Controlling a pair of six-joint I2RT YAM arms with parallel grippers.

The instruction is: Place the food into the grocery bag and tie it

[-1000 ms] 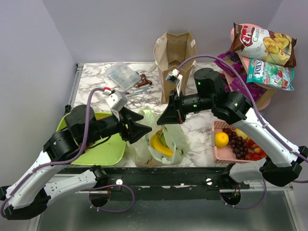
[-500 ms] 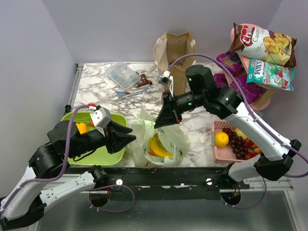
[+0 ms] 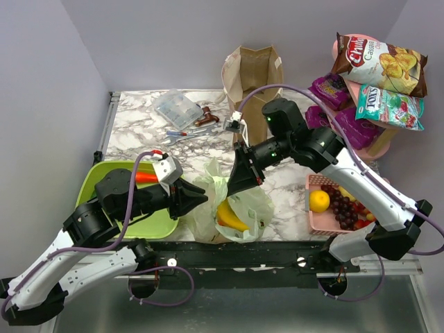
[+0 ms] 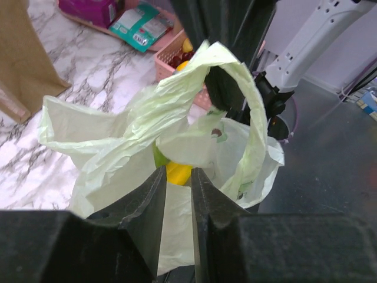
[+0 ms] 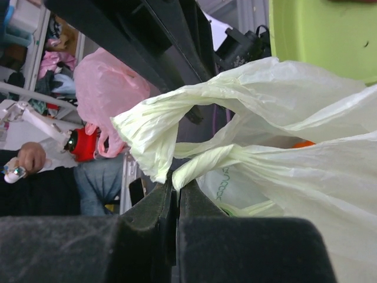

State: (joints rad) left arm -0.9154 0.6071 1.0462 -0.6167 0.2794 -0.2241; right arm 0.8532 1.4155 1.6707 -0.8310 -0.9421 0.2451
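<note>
A robotics lab: marble-print table (image 3: 139,118) boxed by plain lilac panels (image 3: 41,90), robot arms (image 3: 361,180) bolted to a black rail (image 3: 229,251).

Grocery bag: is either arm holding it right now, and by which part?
Only the right arm. The right gripper is shut on one twisted loop handle of the grocery bag. The left gripper is still part open at the bag's mouth.
</note>
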